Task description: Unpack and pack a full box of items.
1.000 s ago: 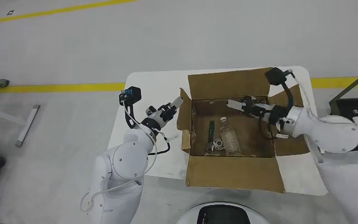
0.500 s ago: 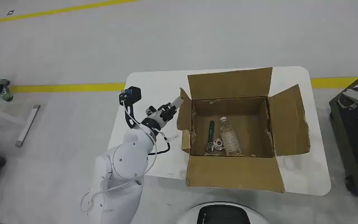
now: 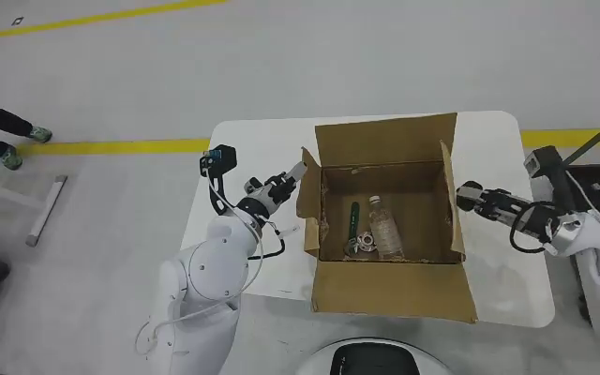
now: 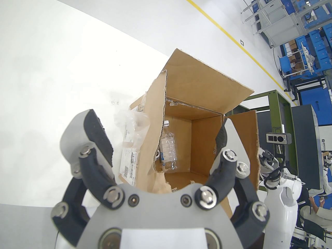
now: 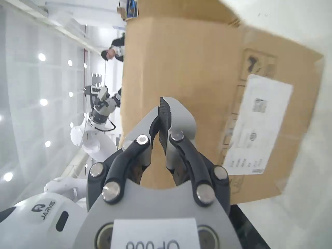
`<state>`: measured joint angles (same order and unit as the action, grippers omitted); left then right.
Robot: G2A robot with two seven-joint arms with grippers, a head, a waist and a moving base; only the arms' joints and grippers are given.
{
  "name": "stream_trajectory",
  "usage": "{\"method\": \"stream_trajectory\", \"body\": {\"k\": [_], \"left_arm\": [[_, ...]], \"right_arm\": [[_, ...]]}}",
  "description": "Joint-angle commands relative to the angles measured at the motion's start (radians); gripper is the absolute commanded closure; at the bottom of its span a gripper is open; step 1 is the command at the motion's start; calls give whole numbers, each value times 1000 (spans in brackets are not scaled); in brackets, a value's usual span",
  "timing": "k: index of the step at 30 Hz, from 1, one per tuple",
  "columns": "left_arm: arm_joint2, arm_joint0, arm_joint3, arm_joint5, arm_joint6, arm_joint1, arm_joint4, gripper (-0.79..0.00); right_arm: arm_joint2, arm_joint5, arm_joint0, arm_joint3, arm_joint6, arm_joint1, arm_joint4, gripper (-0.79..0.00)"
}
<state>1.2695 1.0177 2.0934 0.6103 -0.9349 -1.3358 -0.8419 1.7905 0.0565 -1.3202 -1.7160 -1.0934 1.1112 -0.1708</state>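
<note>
Cardboard forms the box point(image 3: 394, 291), which stands open on the white table point(image 3: 253, 150) with its near flap folded down at 6 o'clock. On its floor a clear bottle point(image 3: 384, 232) lies on its side, cap toward 12 o'clock. A green-handled metal tool lies just beside it at 9 o'clock. A small grey clump point(image 3: 362, 246) sits at the tool's near end; I cannot tell what it is.

At 9 o'clock of the box the left gripper point(image 3: 286, 180) hangs by the torn side flap, its fingers spread wide and holding nothing. A clear labelled packet point(image 4: 129, 130) rests against the box's outer wall beside that flap. At 3 o'clock the right gripper point(image 3: 462, 193) sits outside the raised side flap. Its fingers point(image 5: 181, 120) are pressed together on nothing, and I cannot tell whether the tip touches the cardboard. The far flap stands open at 12 o'clock.

The bottle looks light, thin-walled and smooth, so it should roll and dent easily. A gentle grip across the middle of its body, coming from above, seems best. The tool is stiff, slim and flat on the floor, so it wants a narrow pinch at mid-length. The box walls are stiff, but the flaps hinge loosely and the torn one may catch a finger on the way in.
</note>
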Motion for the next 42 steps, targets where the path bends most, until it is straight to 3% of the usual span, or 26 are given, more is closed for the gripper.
{"method": "stream_trajectory", "body": {"k": [1, 16, 17, 18, 22, 23, 37, 42], "left_arm": [[0, 0, 0, 0, 0, 0, 0, -785], [0, 0, 0, 0, 0, 0, 0, -785], [0, 0, 0, 0, 0, 0, 0, -714], [0, 0, 0, 0, 0, 0, 0, -502], [0, 0, 0, 0, 0, 0, 0, -43], [-1, 15, -11, -12, 16, 0, 5, 0], [-10, 82, -87, -49, 121, 3, -45, 0], [-15, 92, -127, -58, 137, 1, -19, 0]], "right_arm": [[-34, 5, 6, -27, 11, -3, 63, 0], [-195, -33, 67, 6, -16, -15, 184, 0], [-201, -34, 71, 10, -15, -16, 186, 0], [-206, -35, 75, 13, -16, -17, 190, 0], [-216, -37, 88, 24, -12, -20, 186, 0], [-216, -36, 91, 26, -9, -21, 183, 0], [-103, 5, 130, 95, 92, -40, 80, 0], [-45, -24, 165, 187, 139, -47, 20, 0]]}}
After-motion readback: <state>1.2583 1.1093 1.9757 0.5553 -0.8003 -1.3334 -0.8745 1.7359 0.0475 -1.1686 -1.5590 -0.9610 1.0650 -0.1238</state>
